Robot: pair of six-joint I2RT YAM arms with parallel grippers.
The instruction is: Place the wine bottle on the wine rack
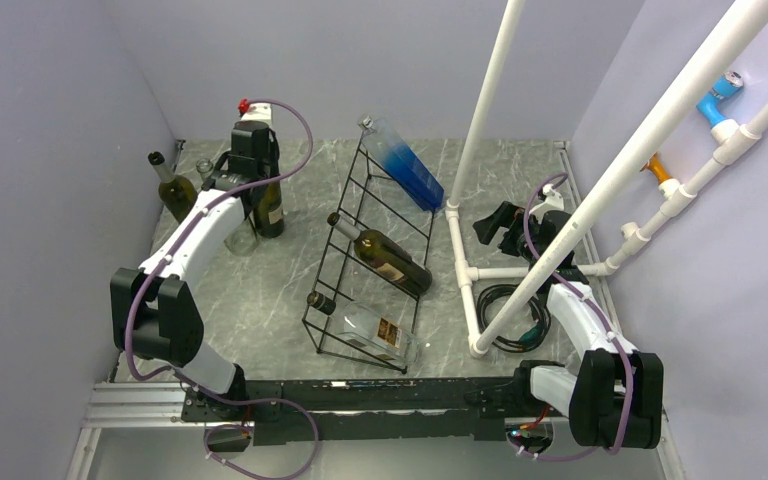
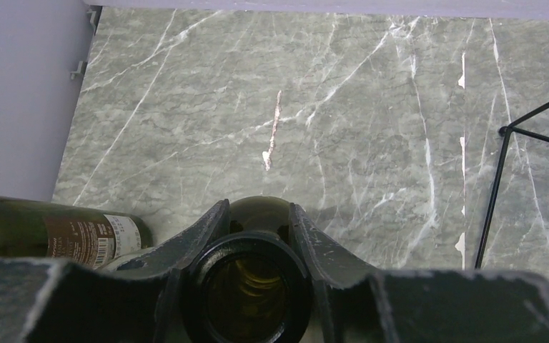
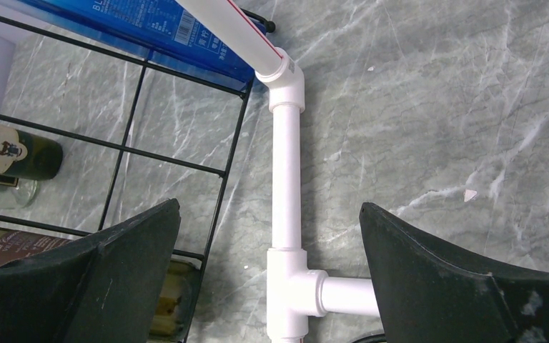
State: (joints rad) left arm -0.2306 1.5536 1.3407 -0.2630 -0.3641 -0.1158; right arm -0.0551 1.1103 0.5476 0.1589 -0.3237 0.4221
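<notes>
A dark green wine bottle [image 1: 270, 212] stands upright at the back left of the table. My left gripper [image 1: 258, 180] reaches it from the side, tilted slightly down. In the left wrist view its fingers [image 2: 207, 232] are shut on the neck just below the open mouth [image 2: 246, 289]. The black wire wine rack [image 1: 345, 215] stands mid-table with three bottles on it: a blue one [image 1: 412, 168], a dark green one [image 1: 388, 260] and a clear one [image 1: 372, 328]. Its corner shows in the left wrist view [image 2: 504, 131]. My right gripper [image 1: 495, 225] is open and empty, right of the rack.
A second green bottle [image 1: 173, 188] stands near the left wall and shows in the left wrist view [image 2: 50, 232]. A white PVC pipe frame [image 1: 465, 270] stands right of the rack, under my right gripper [image 3: 269, 207]. A black cable coil [image 1: 515, 315] lies inside it.
</notes>
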